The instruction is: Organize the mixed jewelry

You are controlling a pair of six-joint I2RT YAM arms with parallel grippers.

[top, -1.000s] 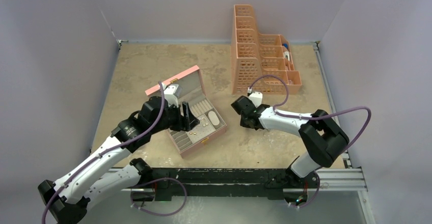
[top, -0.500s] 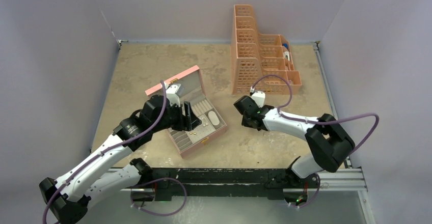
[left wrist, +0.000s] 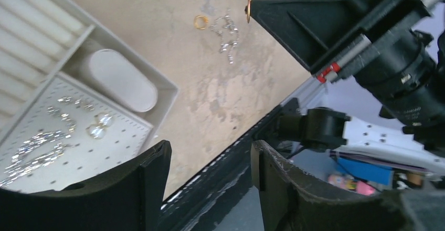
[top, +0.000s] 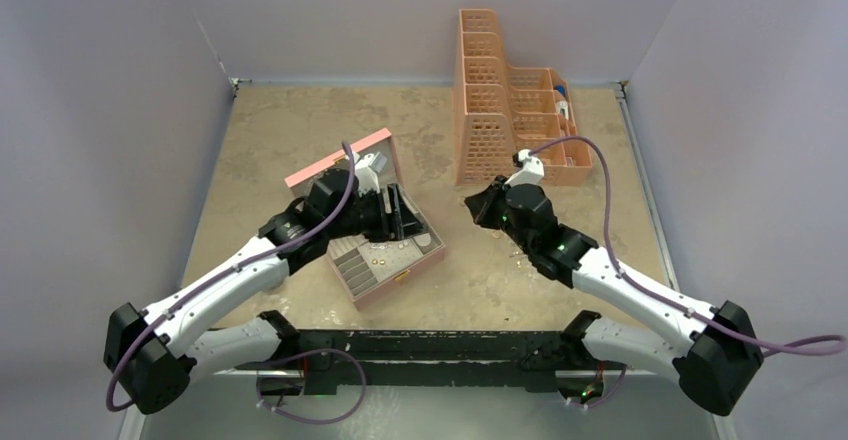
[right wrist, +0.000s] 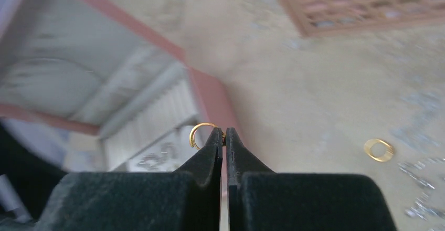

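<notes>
Near the middle of the table (top: 290,130), the left gripper (left wrist: 209,155) hangs open over the box (top: 400,282), earrings (left wrist: 98,127) in its tray (left wrist: 128,139). Mid-table, the right gripper (right wrist: 223,135) pinches a gold ring (right wrist: 198,130); another ring (right wrist: 379,149) and silver pieces (right wrist: 420,189) lie loose nearby.

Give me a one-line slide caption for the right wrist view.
Right gripper pinches a gold ring near the open pink jewelry box; a second gold ring lies on the table.
</notes>
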